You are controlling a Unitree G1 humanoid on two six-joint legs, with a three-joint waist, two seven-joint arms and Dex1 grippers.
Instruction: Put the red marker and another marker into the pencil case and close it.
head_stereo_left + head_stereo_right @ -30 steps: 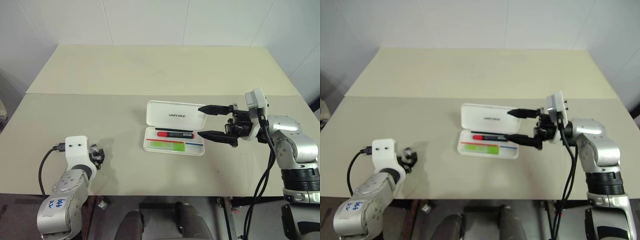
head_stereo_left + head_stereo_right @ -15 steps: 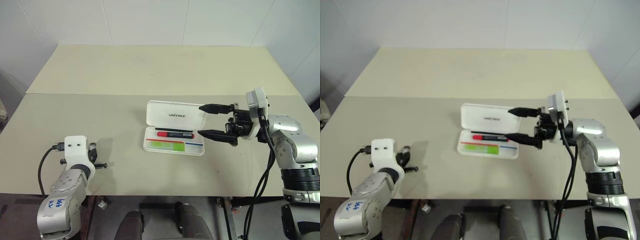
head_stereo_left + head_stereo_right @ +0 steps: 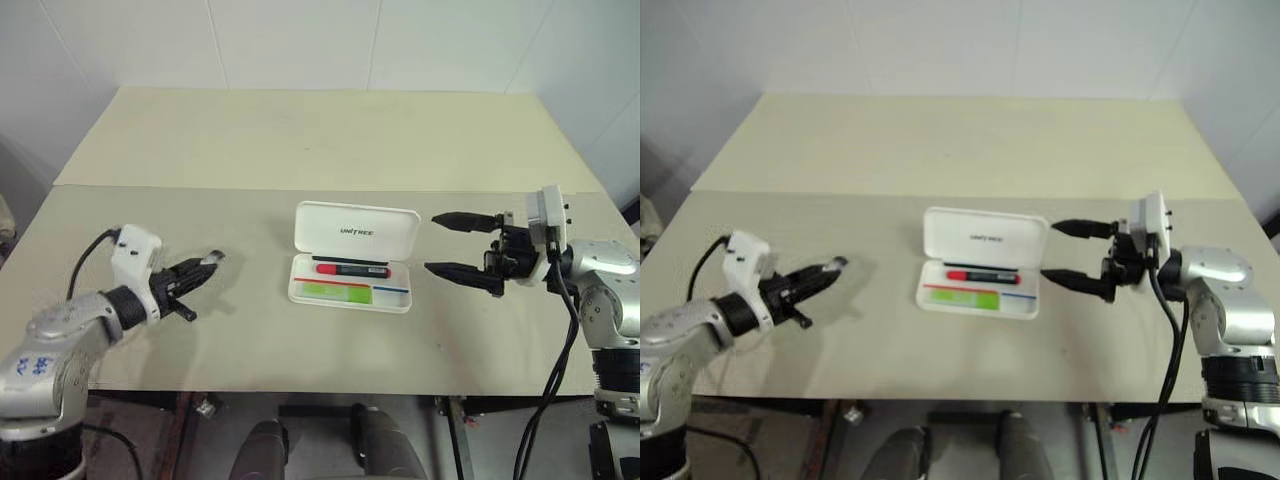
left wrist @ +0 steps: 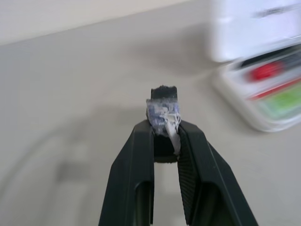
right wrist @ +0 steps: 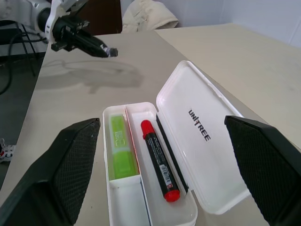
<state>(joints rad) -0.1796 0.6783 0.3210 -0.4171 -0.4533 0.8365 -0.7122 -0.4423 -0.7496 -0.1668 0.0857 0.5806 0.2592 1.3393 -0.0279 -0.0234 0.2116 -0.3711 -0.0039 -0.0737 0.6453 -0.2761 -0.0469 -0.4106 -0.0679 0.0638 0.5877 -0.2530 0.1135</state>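
the pencil case (image 3: 352, 262) lies open near the middle of the table (image 3: 300, 140), a little toward the front edge, its lid (image 3: 357, 232) tipped up toward the far edge. inside the tray the red marker (image 5: 159, 160) lies lengthwise in the compartment next to the lid, and the lime-green highlighter (image 5: 122, 147) lies in the front compartment beside it. both pens look settled and neither has shifted over the last second, so what remains of the task appears to be putting in the object held by the left gripper, then closing the lid.

the change is in the arms. the right gripper (image 3: 460, 245), which a second ago had its two black fingers right at the case's right end, one by the lid and one by the tray, has drawn back toward the table's right edge and now sits apart from the case. its fingers stay spread wide and hold nothing.

the left gripper (image 3: 200, 270) has risen off the table near the front left corner and swung round, so it now points across the surface toward the case, though well apart from it. its fingers have gone from partly spread to clenched, nipping a small black object in a clear, bluish wrap at their tips (image 4: 162, 113) and carrying no pen.

judging from this, the right arm is clearing room and the left may be bringing its object to the tray; the lid's upright tilt means a push would need to come from behind or above it.
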